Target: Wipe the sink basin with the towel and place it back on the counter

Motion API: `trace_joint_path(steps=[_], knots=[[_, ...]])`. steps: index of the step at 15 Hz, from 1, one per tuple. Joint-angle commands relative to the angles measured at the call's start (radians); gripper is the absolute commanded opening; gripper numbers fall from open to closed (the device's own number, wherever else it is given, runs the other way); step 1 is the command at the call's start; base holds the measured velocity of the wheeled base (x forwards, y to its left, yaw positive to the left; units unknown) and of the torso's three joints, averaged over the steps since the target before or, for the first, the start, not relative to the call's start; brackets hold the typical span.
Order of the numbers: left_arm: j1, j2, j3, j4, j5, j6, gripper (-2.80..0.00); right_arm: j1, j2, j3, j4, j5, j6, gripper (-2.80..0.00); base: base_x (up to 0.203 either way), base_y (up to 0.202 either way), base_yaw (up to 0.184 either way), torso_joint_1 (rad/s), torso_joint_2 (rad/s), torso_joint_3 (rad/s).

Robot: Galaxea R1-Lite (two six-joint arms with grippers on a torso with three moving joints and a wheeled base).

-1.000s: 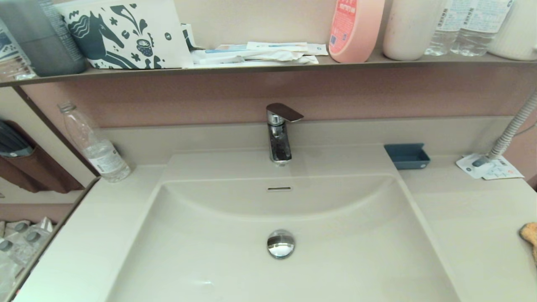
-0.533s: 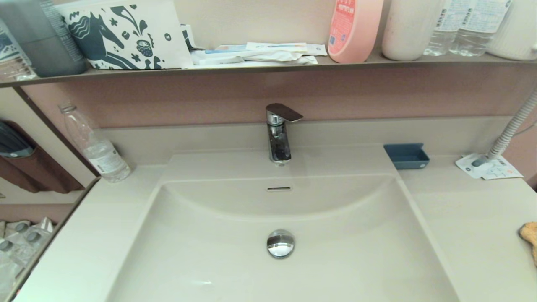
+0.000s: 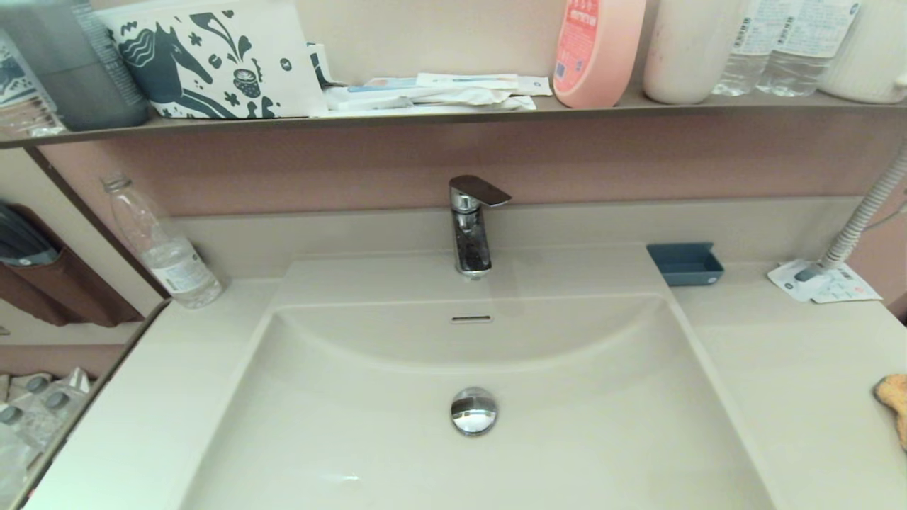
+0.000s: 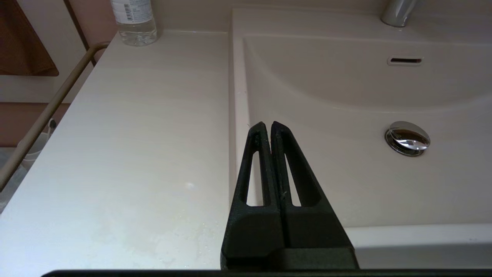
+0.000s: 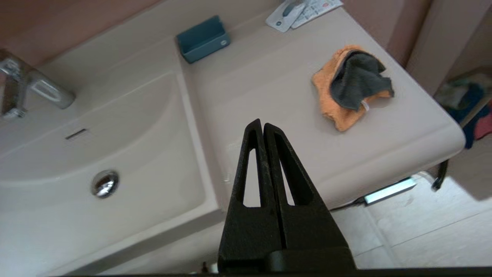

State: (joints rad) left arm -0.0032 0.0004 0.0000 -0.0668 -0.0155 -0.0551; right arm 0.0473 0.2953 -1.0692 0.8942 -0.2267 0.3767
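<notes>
The beige sink basin (image 3: 397, 439) fills the middle of the head view, with a chrome drain plug (image 3: 474, 411), a slot overflow (image 3: 471, 319) and a chrome faucet (image 3: 470, 225). The orange-tan towel (image 5: 348, 90), with a dark grey fold on top, lies crumpled on the counter (image 5: 269, 88) right of the basin; only its edge (image 3: 894, 398) shows in the head view. My right gripper (image 5: 262, 124) is shut and empty above the counter's front, short of the towel. My left gripper (image 4: 267, 124) is shut and empty over the basin's left rim. Neither arm shows in the head view.
A clear water bottle (image 3: 161, 246) stands at the counter's back left. A blue tray (image 3: 685, 263) and a white leaflet with a hose end (image 3: 822, 283) sit at the back right. The brown shelf (image 3: 453, 113) above carries bottles and boxes. The counter's right edge drops to the floor (image 5: 423, 231).
The head view has shifted very slightly, with the scene sliding a little left. Nothing on the counter or in the basin has moved.
</notes>
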Motion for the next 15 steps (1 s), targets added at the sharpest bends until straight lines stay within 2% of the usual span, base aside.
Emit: trace_joint_path(steps=[1, 3, 5, 7, 9, 12, 13, 15], knots=[[0.000, 0.001, 0.000, -0.001, 0.000, -0.001, -2.80, -0.023, -0.102, 0.089, -0.030, 0.005, -0.040, -2.80, 0.000, 0.000, 0.000, 0.000, 0.00, 0.000], [0.000, 0.001, 0.000, -0.001, -0.001, -0.001, -2.80, -0.036, -0.179, 0.274, -0.180, 0.011, -0.118, -2.80, 0.000, 0.000, 0.000, 0.000, 0.00, 0.000], [0.000, 0.001, 0.000, -0.001, 0.000, 0.000, -2.80, -0.042, -0.245, 0.486, -0.387, 0.015, -0.185, -2.80, 0.000, 0.000, 0.000, 0.000, 0.00, 0.000], [0.000, 0.001, 0.000, -0.001, -0.001, -0.001, -2.80, -0.045, -0.276, 0.686, -0.603, 0.021, -0.230, -2.80, 0.000, 0.000, 0.000, 0.000, 0.00, 0.000], [0.000, 0.000, 0.000, -0.001, 0.000, -0.001, -2.80, -0.046, -0.288, 0.848, -0.742, 0.061, -0.256, -2.80, 0.000, 0.000, 0.000, 0.000, 0.00, 0.000], [0.000, 0.001, 0.000, -0.001, -0.001, -0.002, -2.80, -0.047, -0.295, 1.009, -0.876, 0.121, -0.312, -2.80, 0.000, 0.000, 0.000, 0.000, 0.00, 0.000], [0.000, 0.000, 0.000, -0.001, 0.000, -0.001, -2.80, -0.047, -0.295, 1.039, -0.919, 0.141, -0.341, -2.80, 0.000, 0.000, 0.000, 0.000, 0.00, 0.000], [0.000, 0.000, 0.000, -0.001, 0.000, -0.001, -2.80, -0.047, -0.295, 1.046, -0.923, 0.178, -0.349, -2.80, 0.000, 0.000, 0.000, 0.000, 0.00, 0.000]])
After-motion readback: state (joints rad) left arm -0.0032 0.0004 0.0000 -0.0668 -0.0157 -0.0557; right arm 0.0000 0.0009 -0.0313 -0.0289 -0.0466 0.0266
